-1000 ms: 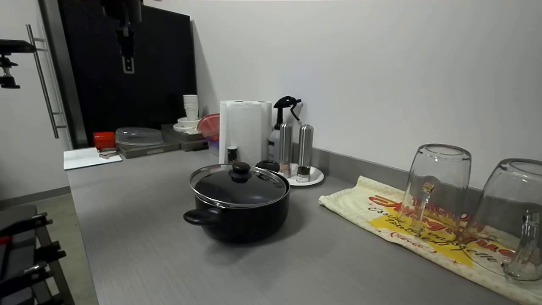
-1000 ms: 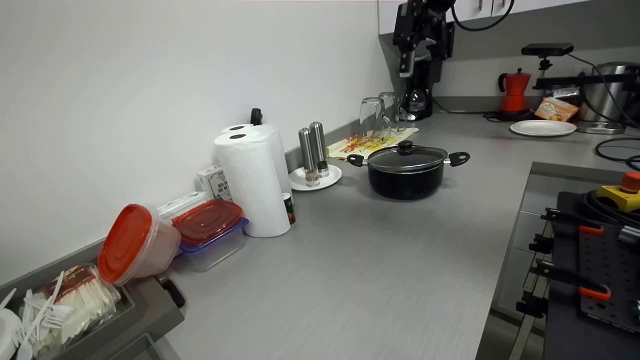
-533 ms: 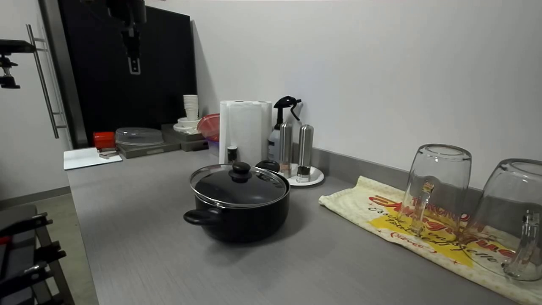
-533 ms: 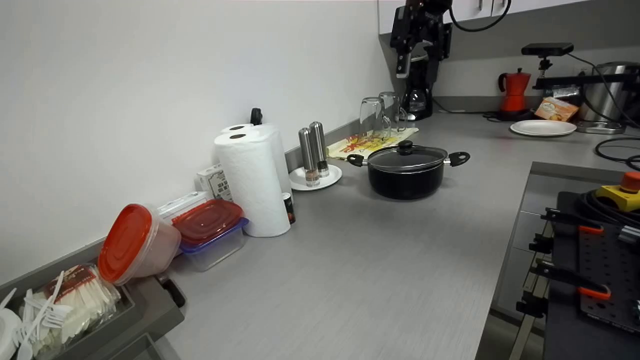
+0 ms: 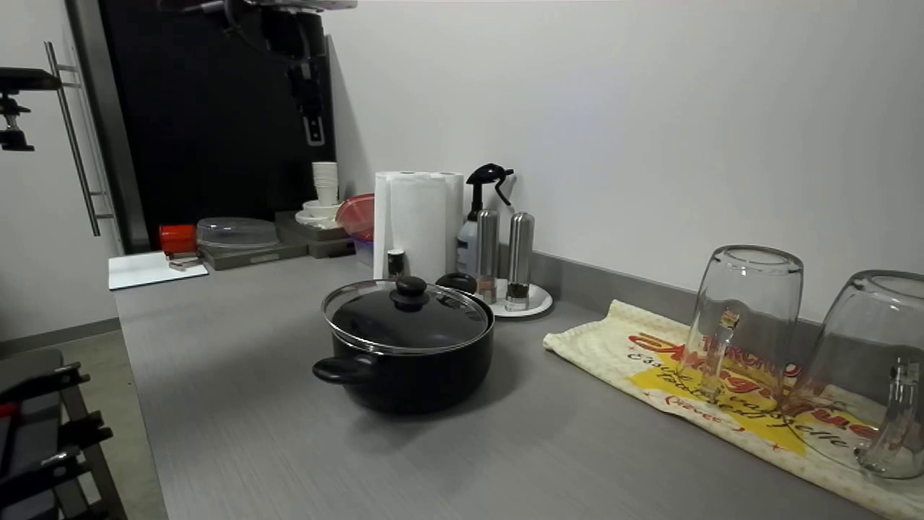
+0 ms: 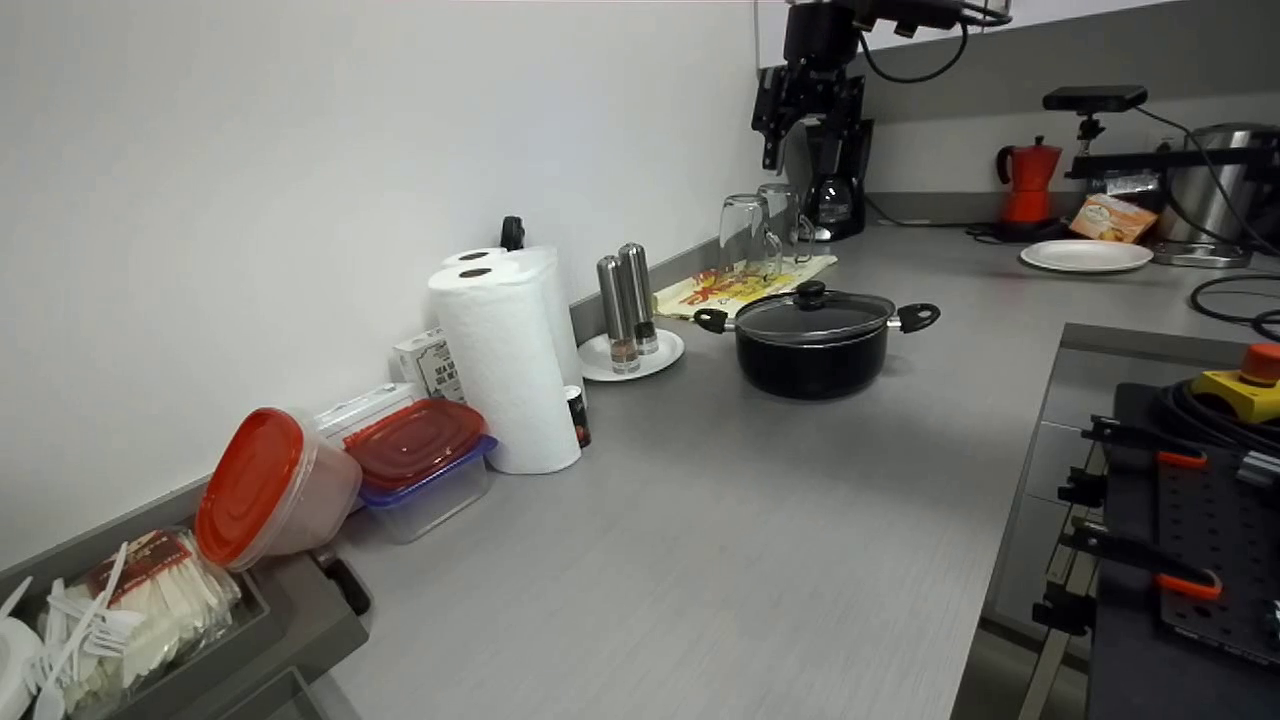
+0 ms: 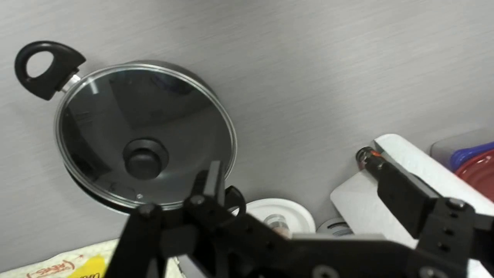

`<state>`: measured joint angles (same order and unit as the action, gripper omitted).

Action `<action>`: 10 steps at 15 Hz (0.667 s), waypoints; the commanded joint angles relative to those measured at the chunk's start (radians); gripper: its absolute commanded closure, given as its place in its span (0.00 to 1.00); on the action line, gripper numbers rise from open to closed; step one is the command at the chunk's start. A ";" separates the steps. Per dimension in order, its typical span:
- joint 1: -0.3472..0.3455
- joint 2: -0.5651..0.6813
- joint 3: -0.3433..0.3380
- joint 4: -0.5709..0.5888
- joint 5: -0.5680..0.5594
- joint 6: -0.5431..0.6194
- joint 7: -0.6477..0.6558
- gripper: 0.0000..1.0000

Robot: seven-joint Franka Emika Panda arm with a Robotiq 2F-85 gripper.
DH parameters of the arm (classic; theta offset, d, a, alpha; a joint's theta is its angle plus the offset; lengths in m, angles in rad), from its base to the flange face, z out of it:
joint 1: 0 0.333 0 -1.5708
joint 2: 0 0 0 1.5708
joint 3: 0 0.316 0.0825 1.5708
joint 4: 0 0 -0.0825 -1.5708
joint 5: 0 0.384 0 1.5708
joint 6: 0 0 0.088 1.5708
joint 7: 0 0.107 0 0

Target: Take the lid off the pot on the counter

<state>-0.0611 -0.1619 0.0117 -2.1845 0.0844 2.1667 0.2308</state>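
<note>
Matte-grey bench (image 6: pixel 750 560), roomy toward its edge; round glass lid (image 7: pixel 146 131) caps low black pot (image 6: pixel 812 370); black jaws hang parted.

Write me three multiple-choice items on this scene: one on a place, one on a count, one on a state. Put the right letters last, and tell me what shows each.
1. Where do the two tall grinders stand?
A. In a plastic tub
B. On a paper towel roll
C. On a white plate

2. How many upturned glass mugs stand on the printed cloth?
A. One
B. Two
C. Four

3. How is the lid?
A. Resting on the pot
B. Off, turned upside down
C. Off, stood on edge

1: C, since both bases rest on the plate in both exterior views.
2: B, since an exterior view shows the pair with their closed ends up.
3: A, since its glass covers the pot's mouth in the wrist view and both exterior views.
</note>
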 commanded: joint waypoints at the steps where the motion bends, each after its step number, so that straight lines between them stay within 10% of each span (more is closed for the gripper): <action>1: -0.025 0.100 -0.029 0.103 -0.080 0.035 0.038 0.00; 10: -0.068 0.242 -0.126 0.194 -0.241 0.119 0.122 0.00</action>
<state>-0.1278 0.0337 -0.0915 -2.0135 -0.0997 2.2502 0.2977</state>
